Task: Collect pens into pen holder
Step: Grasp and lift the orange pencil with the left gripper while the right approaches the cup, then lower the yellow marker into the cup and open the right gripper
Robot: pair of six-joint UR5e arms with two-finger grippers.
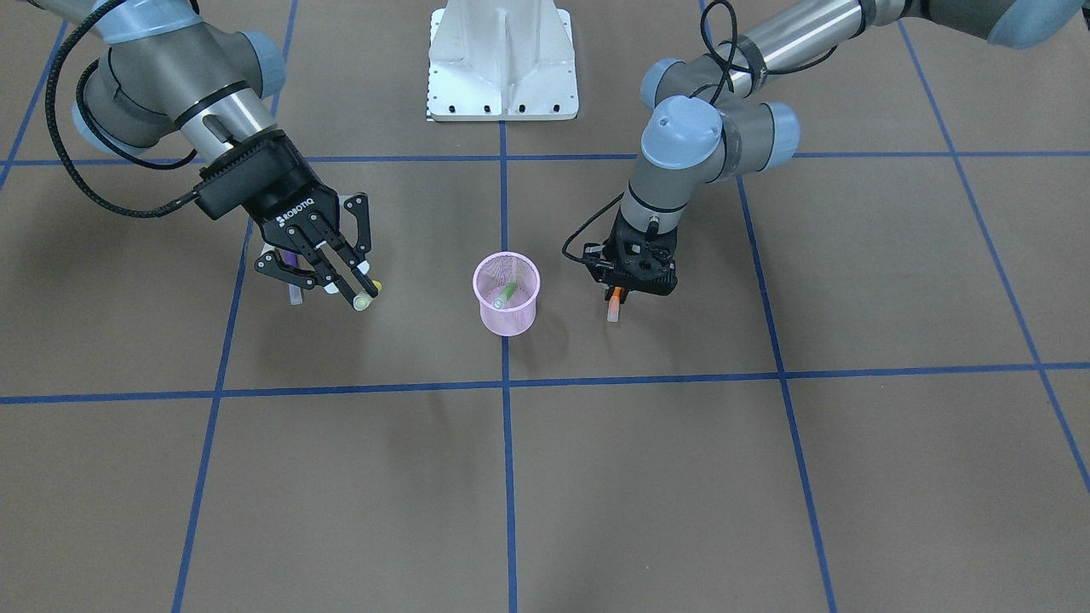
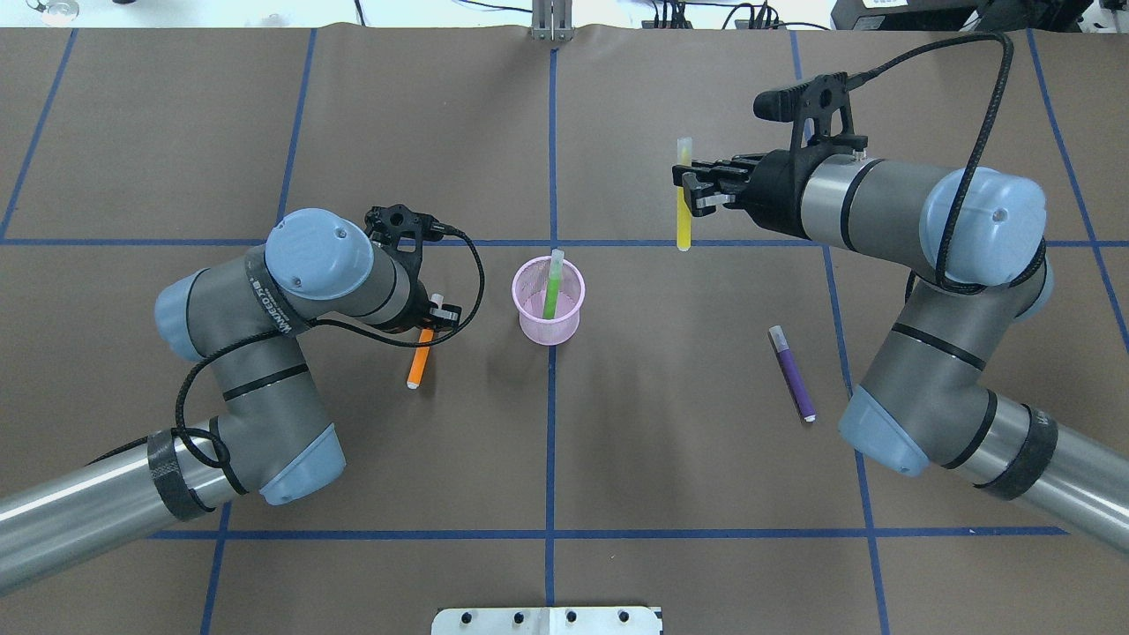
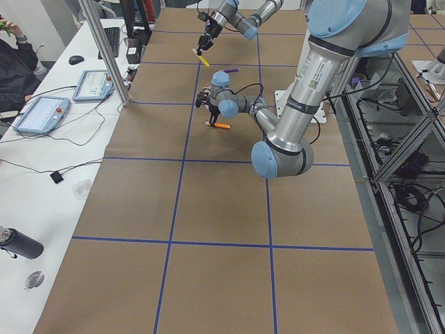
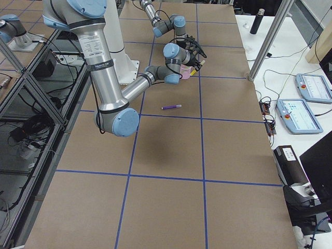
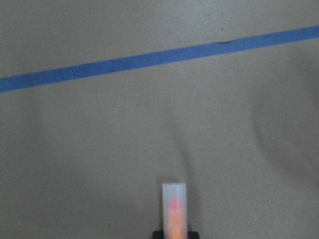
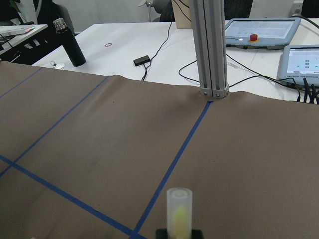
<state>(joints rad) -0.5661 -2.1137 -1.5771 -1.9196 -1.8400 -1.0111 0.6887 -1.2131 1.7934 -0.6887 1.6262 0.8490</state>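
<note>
Tabletop (image 2: 706, 459) brown, blue tape lines (image 2: 550, 441), white desk (image 3: 35, 202)

**Pens and pen holder: who sits where**

Centre of the brown, tape-lined worktop (image 2: 617, 441) stands the small pink wire-mesh pen holder (image 2: 527, 322), and a slim green pen (image 2: 550, 295) with a pale translucent cap leans inside it. Just beside it on the robot's left, the slim orange pen (image 2: 420, 357) sits in the left arm's jaws. On the right and farther from the robot, the slim yellow pen (image 2: 683, 216) is in the right arm's jaws. Nearer the robot, the slim purple pen (image 2: 792, 375) lies flat on the worktop, well apart from the pen holder.
</note>
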